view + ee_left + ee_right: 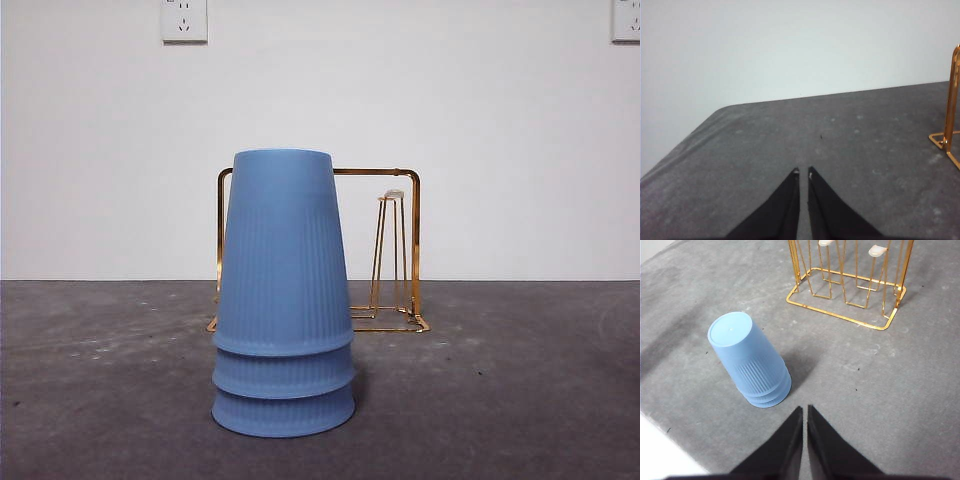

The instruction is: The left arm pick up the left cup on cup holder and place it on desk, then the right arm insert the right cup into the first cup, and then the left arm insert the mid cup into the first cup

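Three blue cups [283,300] stood nested upside down on desk [520,390], in front of cup holder [400,250], prongs bare. Left gripper [803,173] and right gripper [804,409]: jaws nearly closed, holding nothing.

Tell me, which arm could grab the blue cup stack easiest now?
Right, probably. The right end effector faces the cup stack, close by on the desk. The left end effector has only desk and an edge of the cup holder in its view, no cups.
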Action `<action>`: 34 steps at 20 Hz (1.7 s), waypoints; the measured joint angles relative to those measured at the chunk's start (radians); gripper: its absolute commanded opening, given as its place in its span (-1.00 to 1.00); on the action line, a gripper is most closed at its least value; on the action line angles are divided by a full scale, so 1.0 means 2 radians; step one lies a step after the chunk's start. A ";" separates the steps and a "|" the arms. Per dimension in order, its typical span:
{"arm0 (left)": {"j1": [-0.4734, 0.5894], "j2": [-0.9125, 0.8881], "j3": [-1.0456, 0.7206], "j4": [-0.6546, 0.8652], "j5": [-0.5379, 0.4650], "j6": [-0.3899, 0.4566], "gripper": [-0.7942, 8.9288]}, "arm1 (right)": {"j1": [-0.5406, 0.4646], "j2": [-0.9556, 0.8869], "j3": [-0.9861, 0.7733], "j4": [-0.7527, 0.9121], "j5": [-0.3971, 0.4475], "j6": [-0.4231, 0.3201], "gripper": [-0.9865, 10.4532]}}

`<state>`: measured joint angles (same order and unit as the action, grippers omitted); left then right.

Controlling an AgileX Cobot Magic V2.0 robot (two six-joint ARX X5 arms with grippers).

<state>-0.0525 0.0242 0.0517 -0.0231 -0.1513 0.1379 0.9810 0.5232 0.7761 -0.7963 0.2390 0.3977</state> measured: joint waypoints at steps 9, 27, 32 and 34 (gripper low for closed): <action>0.000 -0.010 -0.010 -0.075 0.000 -0.032 -0.79 | 0.000 0.000 0.000 0.000 0.000 0.000 -0.81; 0.000 -0.010 -0.010 -0.076 0.000 -0.050 -0.79 | -0.042 -0.008 -0.006 0.021 0.050 -0.023 -0.81; 0.000 -0.010 -0.010 -0.076 0.000 -0.050 -0.79 | -0.229 -0.050 -0.099 0.168 0.062 -0.031 -0.81; 0.000 -0.010 -0.010 -0.076 0.000 -0.050 -0.79 | -0.299 -0.077 -0.154 0.227 0.061 -0.032 -0.81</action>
<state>-0.0525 0.0048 0.0326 -0.1741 -0.1509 0.0372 0.3820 0.3695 0.4686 -0.3420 0.3618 0.3344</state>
